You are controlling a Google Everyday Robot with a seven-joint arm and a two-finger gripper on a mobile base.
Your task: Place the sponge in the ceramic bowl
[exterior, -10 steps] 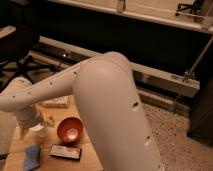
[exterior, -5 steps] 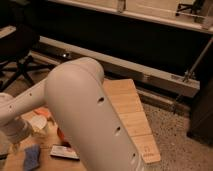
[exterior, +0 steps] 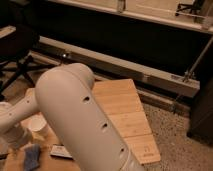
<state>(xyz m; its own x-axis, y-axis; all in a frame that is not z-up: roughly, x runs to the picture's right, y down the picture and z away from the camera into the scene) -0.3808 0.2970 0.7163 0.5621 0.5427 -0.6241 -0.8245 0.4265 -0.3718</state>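
Claw [exterior: 10, 144] low left, nr sponge [exterior: 32, 156]

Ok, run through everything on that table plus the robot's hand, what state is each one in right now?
Sponge: lying flat on the wooden table, not held.
Ceramic bowl: hidden behind the arm, state unseen.
White cup: upright, beside the hand.
Dark packet: lying flat, right of the sponge.
Hand: low at the table's left end, just up-left of the sponge.
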